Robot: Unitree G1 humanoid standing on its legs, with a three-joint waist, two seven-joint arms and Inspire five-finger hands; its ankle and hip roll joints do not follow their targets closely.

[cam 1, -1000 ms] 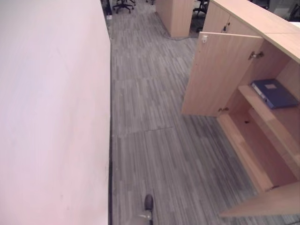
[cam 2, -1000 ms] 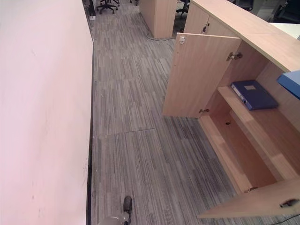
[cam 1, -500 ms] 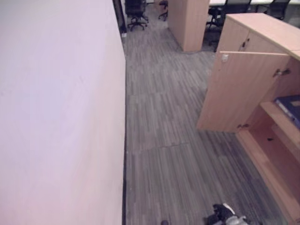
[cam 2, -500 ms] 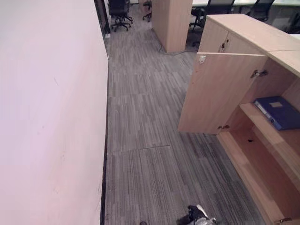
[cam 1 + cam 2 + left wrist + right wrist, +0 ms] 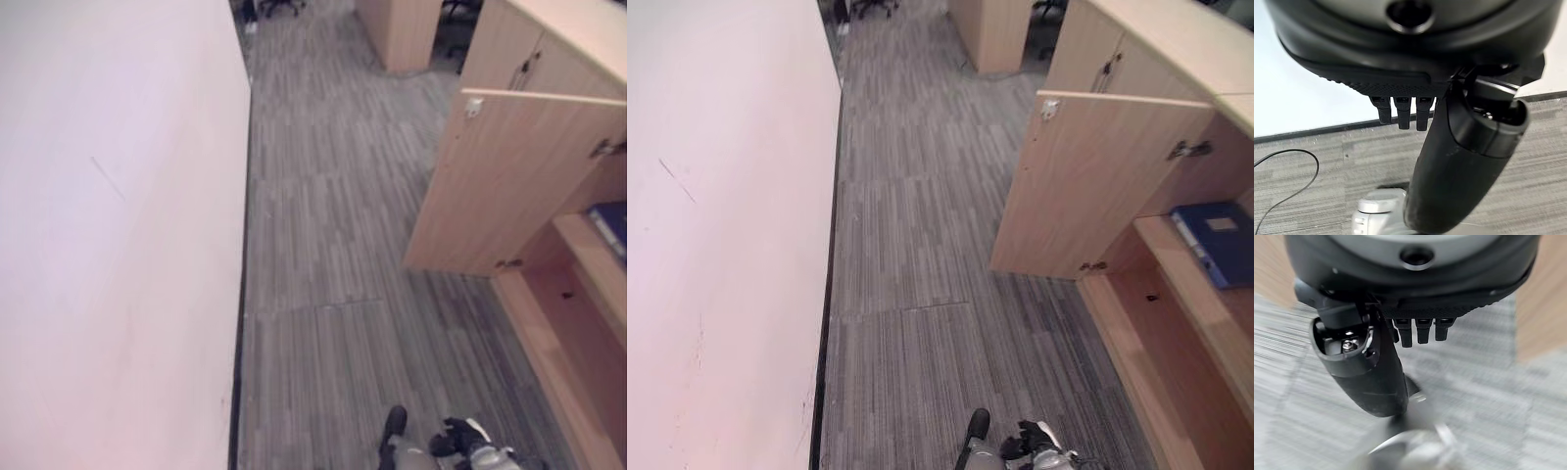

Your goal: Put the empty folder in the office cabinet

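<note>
Against the views from a second ago, the whole picture is found shifted: the open office cabinet [image 5: 1136,225] is now pushed toward the right edge, and more of the white wall [image 5: 118,235] and the grey carpet floor [image 5: 333,274] is taken in. This is read as a movement of the head camera and not of the things, since the cabinet door [image 5: 1097,181] is seen standing open at the same angle and the blue folder [image 5: 1213,242] is found lying flat on the upper shelf [image 5: 1190,294] as before, just inside the opening. From this it is judged that the placing is already done, or nearly so, and that the cabinet is being turned or stepped away from; whether the door is meant to be closed cannot be told from the task sentence. In the left wrist view the left robot hand [image 5: 1400,58] is seen hanging toward the floor beside the wall, its fingers [image 5: 1403,112] held straight in a row and spread from the thumb, with nothing between them. The right robot hand [image 5: 1410,289] is shown in the same pose in the right wrist view, relaxed and empty above the carpet, with the wood of the cabinet behind it.
</note>
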